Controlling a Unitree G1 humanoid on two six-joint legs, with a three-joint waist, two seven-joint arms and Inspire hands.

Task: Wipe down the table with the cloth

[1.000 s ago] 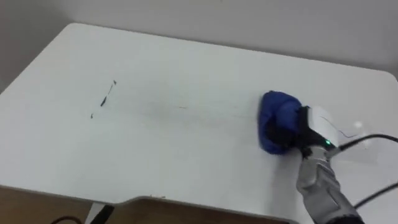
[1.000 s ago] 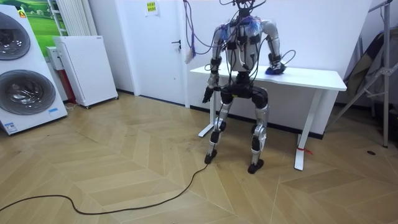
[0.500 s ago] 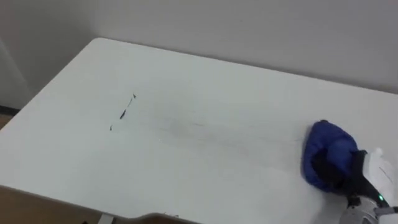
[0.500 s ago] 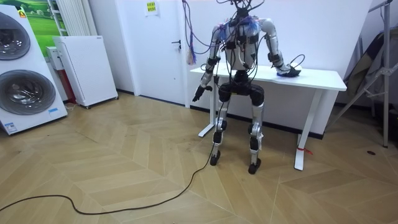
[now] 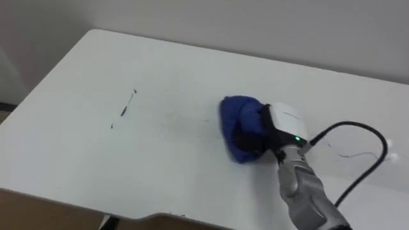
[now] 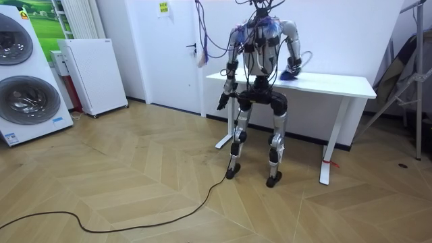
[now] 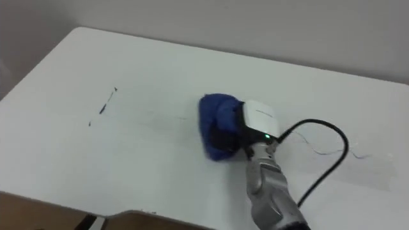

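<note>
– Table clean yet?
– Not yet: you still have the mark left of centre. Right hand grips the cloth mid-frame (half a second ago, at the right edge). Left hand hangs low in the room view; its state I can't tell.

No legible word or number anywhere. On the white table, just a few thin dark pen strokes toward the left side and a thin wavy line on the right, forming no letter or digit. In the room view, a small yellow notice high on the white door, too small to read. A white sticker low on the front of the washing machine, print unreadable. Above it a green poster, also with nothing readable.
</note>
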